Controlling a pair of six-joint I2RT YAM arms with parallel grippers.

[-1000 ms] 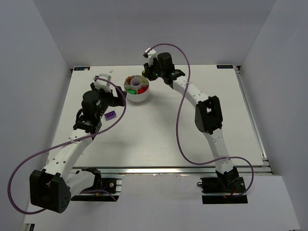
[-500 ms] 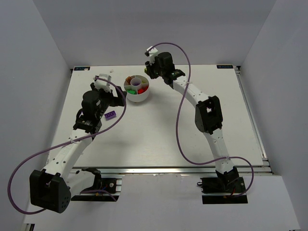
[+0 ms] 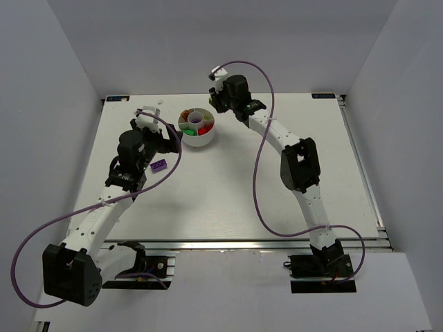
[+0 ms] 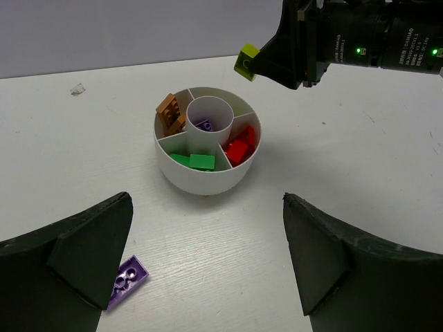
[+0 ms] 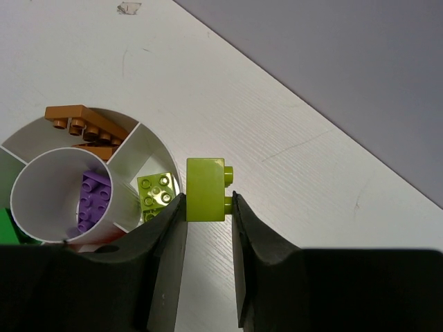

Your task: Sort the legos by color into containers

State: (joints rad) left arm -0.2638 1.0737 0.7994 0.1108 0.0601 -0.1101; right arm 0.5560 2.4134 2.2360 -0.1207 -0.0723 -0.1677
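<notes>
White table (image 3: pixel 228 187), faint wood grain, with plain grey walls (image 3: pixel 208 41) on its far, left and right sides. Aluminium rail (image 3: pixel 221 244) runs along the near edge. Small pale scrap (image 4: pixel 78 88) lies near the far edge, toward the far-left corner — too small to identify.

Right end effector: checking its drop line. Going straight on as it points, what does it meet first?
Probably the white dish's rim, or the table just outside it; the held lime brick leads. Depth is unclear.
</notes>
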